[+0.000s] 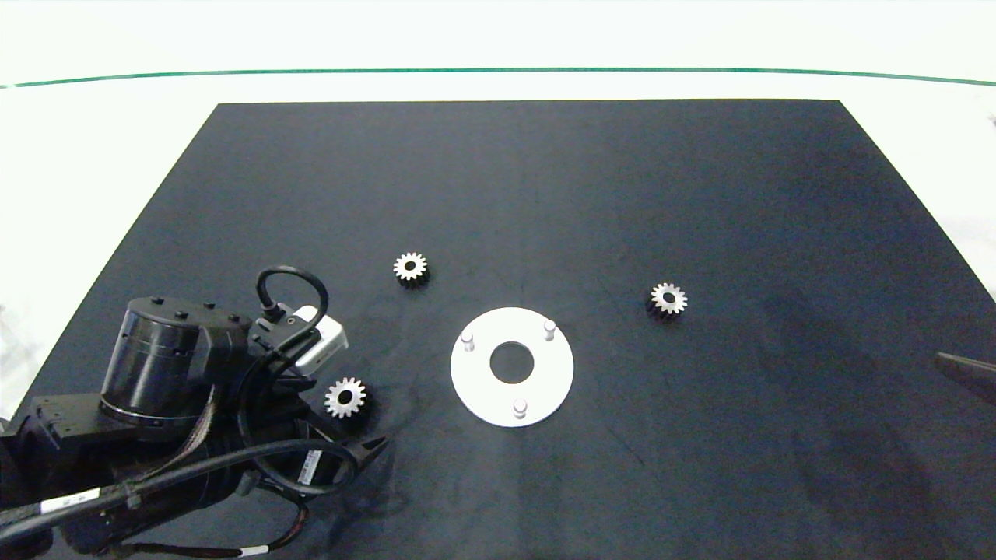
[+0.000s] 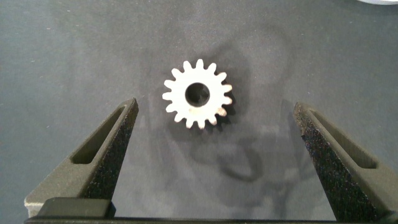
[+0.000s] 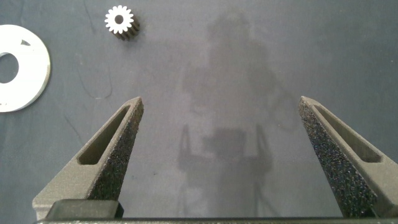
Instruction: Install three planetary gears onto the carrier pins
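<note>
None of the three carrier pins (image 1: 520,405) on the white disc (image 1: 482,393) is loaded. One planetary gear (image 1: 345,397) is framed by the spread left gripper (image 2: 214,121); two lie far-left (image 1: 410,267) and right (image 1: 668,298). Right gripper (image 3: 219,121) is parked at the right, fingers released.

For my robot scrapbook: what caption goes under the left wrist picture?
Left gripper open above the dark mat, one small planetary gear lying flat just ahead of its fingers.
</note>
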`<state>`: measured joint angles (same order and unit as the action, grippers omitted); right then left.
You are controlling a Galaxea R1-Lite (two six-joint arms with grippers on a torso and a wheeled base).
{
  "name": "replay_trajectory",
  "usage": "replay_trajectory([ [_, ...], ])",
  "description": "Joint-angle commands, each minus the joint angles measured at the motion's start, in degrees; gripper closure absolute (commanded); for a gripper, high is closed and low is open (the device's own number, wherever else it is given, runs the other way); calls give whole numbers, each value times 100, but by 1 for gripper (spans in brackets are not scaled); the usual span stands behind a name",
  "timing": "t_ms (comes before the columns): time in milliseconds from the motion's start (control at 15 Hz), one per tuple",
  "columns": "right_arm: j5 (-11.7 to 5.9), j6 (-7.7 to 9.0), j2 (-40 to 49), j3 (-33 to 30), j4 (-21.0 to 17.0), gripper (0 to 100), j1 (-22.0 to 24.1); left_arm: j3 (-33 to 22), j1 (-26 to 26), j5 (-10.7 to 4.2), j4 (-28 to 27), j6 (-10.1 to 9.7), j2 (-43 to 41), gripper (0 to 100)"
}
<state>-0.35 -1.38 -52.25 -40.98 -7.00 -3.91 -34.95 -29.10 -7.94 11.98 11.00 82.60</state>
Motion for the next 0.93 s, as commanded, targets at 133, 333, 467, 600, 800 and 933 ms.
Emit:
replay_trajectory([
  [133, 0, -3, 13, 20, -3, 0, -4, -161, 18, -15, 6, -1, 239, 0],
  [333, 0, -3, 22, 20, -3, 0, -4, -170, 18, -15, -3, 8, 318, 0],
  [467, 0, -3, 13, 20, -3, 0, -4, -170, 27, -15, -12, 8, 318, 0],
  [600, 0, -3, 13, 20, -3, 0, -4, -179, 36, -15, -12, -1, 318, 2],
  [800, 0, -3, 22, 12, 5, 0, -4, -267, 27, -15, -29, -1, 327, 8],
  [933, 0, -3, 22, 20, 5, 0, -4, -311, 18, -15, -29, -1, 327, 11],
])
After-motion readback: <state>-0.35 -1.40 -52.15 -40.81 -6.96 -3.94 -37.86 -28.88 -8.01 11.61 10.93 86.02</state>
